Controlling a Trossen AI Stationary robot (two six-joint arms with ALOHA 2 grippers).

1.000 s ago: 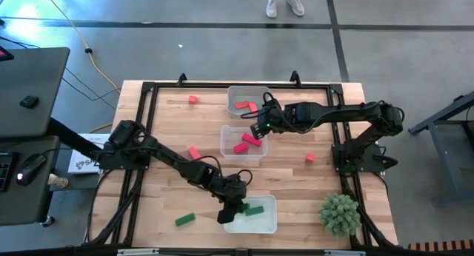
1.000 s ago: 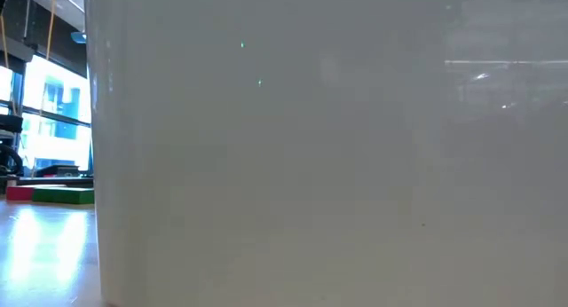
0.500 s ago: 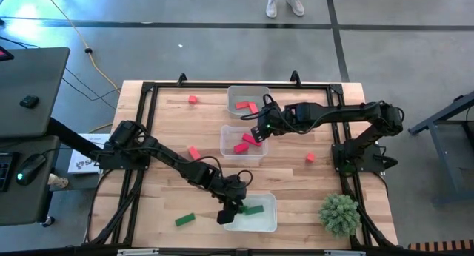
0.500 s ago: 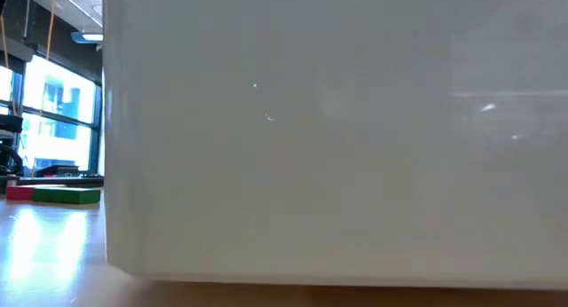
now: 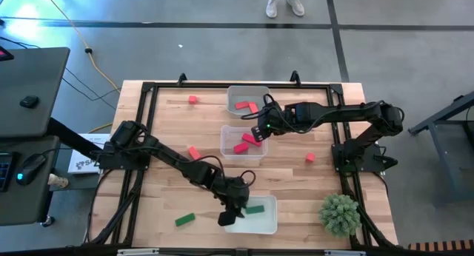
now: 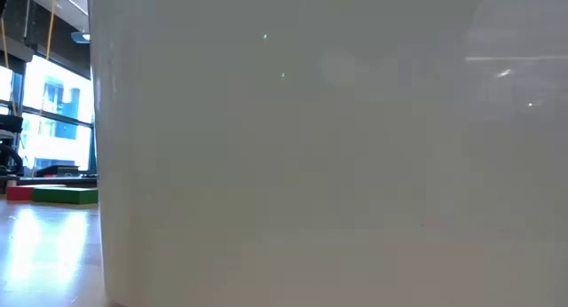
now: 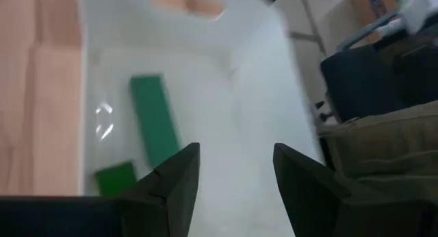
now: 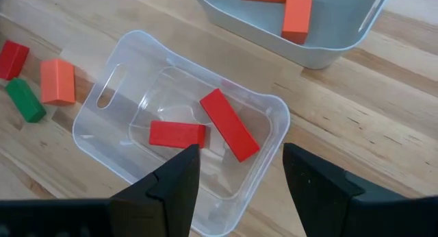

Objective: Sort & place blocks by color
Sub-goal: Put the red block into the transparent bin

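My left jaws point(image 7: 233, 189) hang released over the white tray point(image 5: 263, 220), two green blocks point(image 7: 154, 127) lying inside, seemingly untouched. My right jaws point(image 8: 239, 179) hover released above the clear tray point(image 8: 102, 120) holding two red blocks point(image 8: 229, 124).

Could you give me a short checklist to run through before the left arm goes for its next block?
1. Left gripper open and empty above the white tray: ok.
2. Green blocks in that tray, a bar and a smaller one: ok.
3. Loose green block on the table beside the tray, free to pick: ok.
4. Right gripper open over the clear tray, away from the left arm: ok.
5. Clear tray holds only red blocks: ok.
6. Low view blocked by a white wall: cannot tell.
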